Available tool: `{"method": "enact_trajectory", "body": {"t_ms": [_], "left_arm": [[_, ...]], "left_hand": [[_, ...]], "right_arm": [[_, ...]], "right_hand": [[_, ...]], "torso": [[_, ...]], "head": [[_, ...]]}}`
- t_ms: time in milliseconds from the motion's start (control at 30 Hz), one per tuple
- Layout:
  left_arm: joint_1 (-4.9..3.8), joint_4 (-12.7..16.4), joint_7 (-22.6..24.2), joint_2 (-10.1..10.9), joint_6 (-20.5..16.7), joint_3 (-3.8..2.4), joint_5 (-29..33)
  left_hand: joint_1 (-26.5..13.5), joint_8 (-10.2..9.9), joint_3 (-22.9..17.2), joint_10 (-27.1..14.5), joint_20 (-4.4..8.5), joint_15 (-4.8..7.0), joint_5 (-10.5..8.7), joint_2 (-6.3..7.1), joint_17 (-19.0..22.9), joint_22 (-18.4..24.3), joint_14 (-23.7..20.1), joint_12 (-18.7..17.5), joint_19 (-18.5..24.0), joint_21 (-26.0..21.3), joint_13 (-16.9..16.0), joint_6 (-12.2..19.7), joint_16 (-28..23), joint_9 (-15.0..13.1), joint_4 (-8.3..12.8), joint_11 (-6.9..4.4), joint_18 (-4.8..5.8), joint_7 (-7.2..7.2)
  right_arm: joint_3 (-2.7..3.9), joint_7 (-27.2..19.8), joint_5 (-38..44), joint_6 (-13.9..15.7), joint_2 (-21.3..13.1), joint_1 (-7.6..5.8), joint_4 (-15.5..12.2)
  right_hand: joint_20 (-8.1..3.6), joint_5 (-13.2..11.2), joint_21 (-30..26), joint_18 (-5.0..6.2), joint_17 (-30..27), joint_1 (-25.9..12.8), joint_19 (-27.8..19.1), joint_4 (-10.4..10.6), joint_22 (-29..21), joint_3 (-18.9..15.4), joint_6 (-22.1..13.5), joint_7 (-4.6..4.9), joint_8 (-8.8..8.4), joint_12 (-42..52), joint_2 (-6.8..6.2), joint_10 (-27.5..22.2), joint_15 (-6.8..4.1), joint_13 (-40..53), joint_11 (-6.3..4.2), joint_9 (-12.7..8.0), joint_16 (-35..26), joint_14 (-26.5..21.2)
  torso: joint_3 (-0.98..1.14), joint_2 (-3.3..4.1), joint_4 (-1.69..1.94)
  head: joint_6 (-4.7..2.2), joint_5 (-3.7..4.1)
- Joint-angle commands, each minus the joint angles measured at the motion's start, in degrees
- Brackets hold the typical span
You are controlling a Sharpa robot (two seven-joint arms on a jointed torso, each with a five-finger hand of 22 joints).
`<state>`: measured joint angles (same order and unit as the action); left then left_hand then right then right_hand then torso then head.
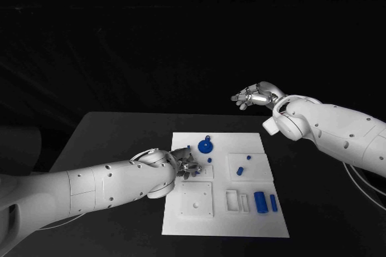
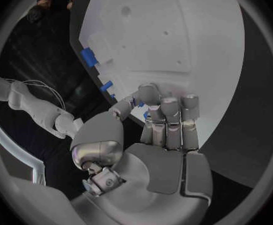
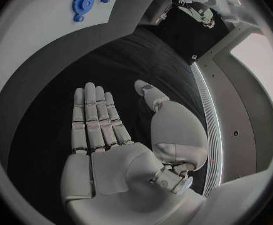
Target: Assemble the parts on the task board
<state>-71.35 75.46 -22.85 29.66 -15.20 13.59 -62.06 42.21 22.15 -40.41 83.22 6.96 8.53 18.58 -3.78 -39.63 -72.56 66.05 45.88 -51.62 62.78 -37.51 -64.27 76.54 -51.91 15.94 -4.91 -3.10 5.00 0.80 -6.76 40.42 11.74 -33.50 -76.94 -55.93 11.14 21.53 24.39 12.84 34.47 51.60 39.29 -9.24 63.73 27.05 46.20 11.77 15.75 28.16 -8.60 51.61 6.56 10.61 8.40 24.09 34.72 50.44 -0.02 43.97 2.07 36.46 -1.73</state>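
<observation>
Where flat: matte white task board (image 1: 241, 223)

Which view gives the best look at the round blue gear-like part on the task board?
The right wrist view: the round blue part shows its toothed rim and centre hole on the task board. The head view shows it small and foreshortened beyond the left robot hand. In the left wrist view I cannot pick it out.

A black table (image 1: 120, 129) stands in a dark room; behind its far edge hangs a black curtain with visible folds, with no wall discernible.
</observation>
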Motion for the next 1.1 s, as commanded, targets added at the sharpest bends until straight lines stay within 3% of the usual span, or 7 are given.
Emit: {"method": "enact_trajectory", "body": {"t_ms": [33,300,1100], "left_arm": [[0.2,0.1,0.6,-0.6,4.1,0.16,1.3],[-0.09,-0.9,0.2,-1.1,6.5,0.13,1.7],[-0.73,-0.4,0.3,-0.8,8.1,-0.35,1.5]], "left_hand": [[0.5,-0.1,-1.0,-1.8,7.0,0.48,-0.47,-0.37,0.2,-0.1,-0.8,0.0,0.0,-0.2,0.2,-8.2,-0.2,-0.1,0.8,-1.45,-0.4,-6.02],[1.1,-0.2,-1.1,-1.8,6.99,0.44,-1.1,0.21,0.4,-0.1,-0.8,-0.1,0.0,-0.4,0.5,-8.1,-0.3,-0.1,0.7,-1.42,-0.39,-5.96],[1.4,-0.3,-1.1,-1.8,6.95,0.4,-1.41,0.3,0.6,-0.1,-0.8,-0.2,-0.1,-0.5,0.8,-8.0,-0.3,-0.1,0.6,-1.45,-0.34,-5.91]], "right_arm": [[0.01,-0.2,0.5,-1.0,0.1,0.03,0.0],[0.01,-0.2,0.6,-1.2,0.1,0.06,0.0],[0.0,-0.1,0.6,-1.5,0.2,0.34,0.1]], "right_hand": [[0.31,0.3,-0.3,0.57,-0.1,-0.3,-0.2,0.0,0.1,-0.5,-0.4,0.2,0.33,0.4,0.22,-0.1,-0.04,-0.1,0.33,-0.1,0.1,-0.4],[0.34,0.3,-0.4,0.58,-0.1,-0.3,-0.2,0.0,0.1,-0.5,-0.4,0.2,0.33,0.4,0.2,-0.2,0.0,-0.2,0.36,-0.1,0.1,-0.5],[0.39,0.3,-0.5,0.61,-0.1,-0.3,-0.3,-0.1,0.1,-0.6,-0.4,0.21,0.34,0.4,0.23,-0.3,0.06,-0.3,0.4,-0.2,0.1,-0.6]], "torso": [[-0.01,0.0,0.0],[0.0,0.02,0.04],[0.03,-0.01,0.07]], "head": [[-0.05,0.05],[-0.05,0.14],[-0.11,0.3]]}}
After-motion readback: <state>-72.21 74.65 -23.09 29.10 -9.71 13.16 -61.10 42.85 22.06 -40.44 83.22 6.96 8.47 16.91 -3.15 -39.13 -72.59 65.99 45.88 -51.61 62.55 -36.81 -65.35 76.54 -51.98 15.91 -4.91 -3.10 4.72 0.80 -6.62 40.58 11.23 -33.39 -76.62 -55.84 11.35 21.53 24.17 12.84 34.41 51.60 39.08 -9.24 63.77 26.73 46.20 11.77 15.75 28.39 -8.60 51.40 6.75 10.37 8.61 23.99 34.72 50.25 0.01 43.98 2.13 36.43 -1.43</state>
